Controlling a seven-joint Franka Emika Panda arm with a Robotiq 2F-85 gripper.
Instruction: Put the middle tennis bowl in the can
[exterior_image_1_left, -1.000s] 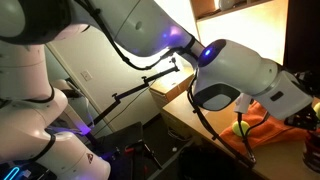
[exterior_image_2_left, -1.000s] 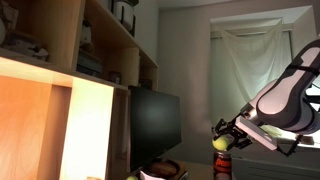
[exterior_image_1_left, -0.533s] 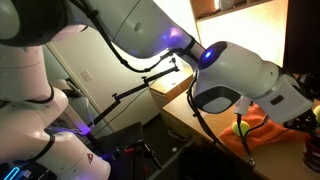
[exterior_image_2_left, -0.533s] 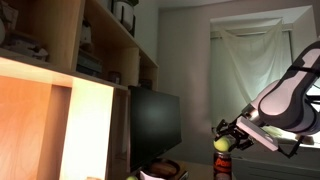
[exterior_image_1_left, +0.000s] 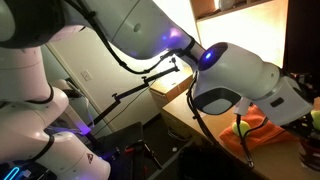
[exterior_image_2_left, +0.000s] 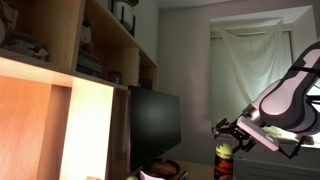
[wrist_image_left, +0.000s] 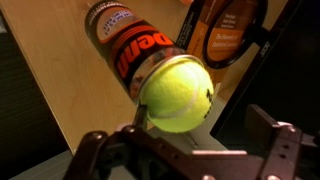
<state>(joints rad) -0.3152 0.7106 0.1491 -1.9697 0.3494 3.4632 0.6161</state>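
Note:
The tennis ball (wrist_image_left: 175, 95), fuzzy yellow-green, sits at the mouth of the can (wrist_image_left: 125, 45), a dark tube with an orange and black label. My gripper (wrist_image_left: 185, 135) stands open over it. Its two dark fingers (wrist_image_left: 272, 140) are spread wide, and the right one is well clear of the ball. In an exterior view the ball (exterior_image_2_left: 224, 151) rests on top of the can (exterior_image_2_left: 223, 170), just under the gripper (exterior_image_2_left: 228, 135). In an exterior view a bit of yellow-green (exterior_image_1_left: 240, 127) shows below the wrist. Another tennis ball is in view on the orange cloth.
The can stands on a wooden table (wrist_image_left: 60, 80) beside a black and orange racket (wrist_image_left: 228, 30). An orange cloth (exterior_image_1_left: 265, 122) lies on the desk. A dark monitor (exterior_image_2_left: 155, 125) and wooden shelves (exterior_image_2_left: 100, 40) stand close to the can.
The jaws have opened and let go of the ball. It has dropped a little, from between the fingers onto the can's mouth. The arm has barely moved.

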